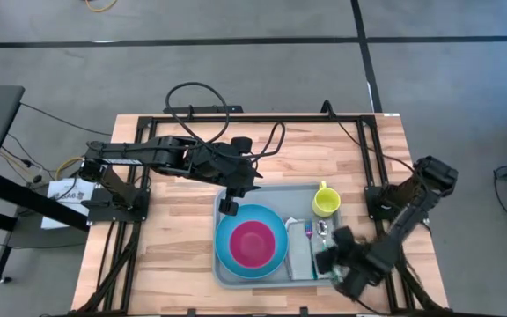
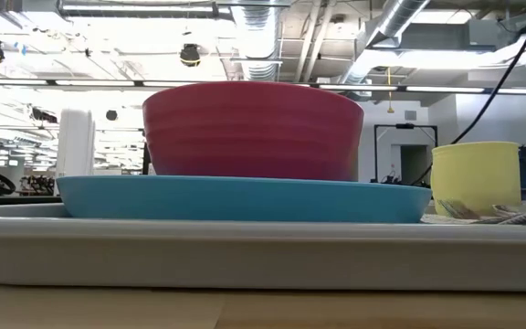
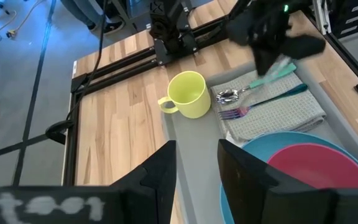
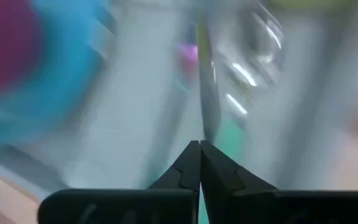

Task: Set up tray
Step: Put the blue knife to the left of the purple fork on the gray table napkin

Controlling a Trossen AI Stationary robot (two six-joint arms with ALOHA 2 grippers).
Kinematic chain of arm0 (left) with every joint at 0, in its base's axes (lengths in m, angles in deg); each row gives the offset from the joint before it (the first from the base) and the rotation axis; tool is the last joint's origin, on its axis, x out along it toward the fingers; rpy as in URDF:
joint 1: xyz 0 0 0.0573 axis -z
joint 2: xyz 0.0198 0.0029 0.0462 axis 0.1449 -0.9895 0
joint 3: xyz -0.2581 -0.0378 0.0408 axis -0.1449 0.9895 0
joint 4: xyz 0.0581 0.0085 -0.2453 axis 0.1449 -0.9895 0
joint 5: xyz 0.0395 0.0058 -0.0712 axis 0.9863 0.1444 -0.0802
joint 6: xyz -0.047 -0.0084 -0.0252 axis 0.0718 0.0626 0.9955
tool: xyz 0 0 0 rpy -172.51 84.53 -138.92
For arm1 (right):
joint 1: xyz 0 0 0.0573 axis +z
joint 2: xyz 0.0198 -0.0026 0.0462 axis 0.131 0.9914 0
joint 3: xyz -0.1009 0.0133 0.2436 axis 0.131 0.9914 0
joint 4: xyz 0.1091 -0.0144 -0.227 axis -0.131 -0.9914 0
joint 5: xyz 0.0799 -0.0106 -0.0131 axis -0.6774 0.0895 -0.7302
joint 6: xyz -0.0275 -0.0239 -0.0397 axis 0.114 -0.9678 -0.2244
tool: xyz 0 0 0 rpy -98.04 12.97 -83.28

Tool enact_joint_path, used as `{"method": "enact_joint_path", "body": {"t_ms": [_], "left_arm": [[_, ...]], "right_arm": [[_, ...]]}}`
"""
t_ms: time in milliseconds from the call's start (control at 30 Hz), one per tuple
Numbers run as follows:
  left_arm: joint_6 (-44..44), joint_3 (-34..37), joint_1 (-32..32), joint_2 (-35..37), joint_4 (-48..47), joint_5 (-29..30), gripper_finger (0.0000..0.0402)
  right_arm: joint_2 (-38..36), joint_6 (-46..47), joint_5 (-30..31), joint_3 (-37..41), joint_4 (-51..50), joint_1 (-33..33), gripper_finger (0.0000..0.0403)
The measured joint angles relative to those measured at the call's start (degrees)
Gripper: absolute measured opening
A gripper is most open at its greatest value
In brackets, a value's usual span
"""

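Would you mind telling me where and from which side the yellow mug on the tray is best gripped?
Grip the yellow mug by its rim wall, coming straight down from above: it stands upright with its mouth open. Pick the wall away from its handle, which points off the tray edge toward the bare wood.

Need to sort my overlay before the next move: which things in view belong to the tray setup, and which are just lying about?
Part of the job:
tray
blue plate
pink bowl
yellow mug
grey napkin
fork and spoon
right gripper, jaws shut
left gripper, jaws open

Just lying about:
black cable
paper label
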Motion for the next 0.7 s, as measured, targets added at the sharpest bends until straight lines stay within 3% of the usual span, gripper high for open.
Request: {"method": "enact_joint_path", "body": {"t_ms": [100, 300, 433, 700], "left_arm": [[0.2, 0.0, 0.0, 0.0, 0.0, 0.0, 0.0107], [0.0, 0.0, 0.0, 0.0, 0.0, 0.0, 0.0107], [0.2, 0.0, 0.0, 0.0, 0.0, 0.0, 0.0107], [0.2, 0.0, 0.0, 0.0, 0.0, 0.0, 0.0107]], "right_arm": [[0.1, -10.4, -2.5, 0.0, 1.3, -6.0, 0.0001], [0.4, -18.9, -3.4, 0.0, 1.8, -12.2, 0.0001], [0.3, -21.0, -5.3, 0.0, 4.3, -13.7, 0.0], [0.2, -25.5, -14.6, -2.6, 4.8, -13.2, 0.0]]}}
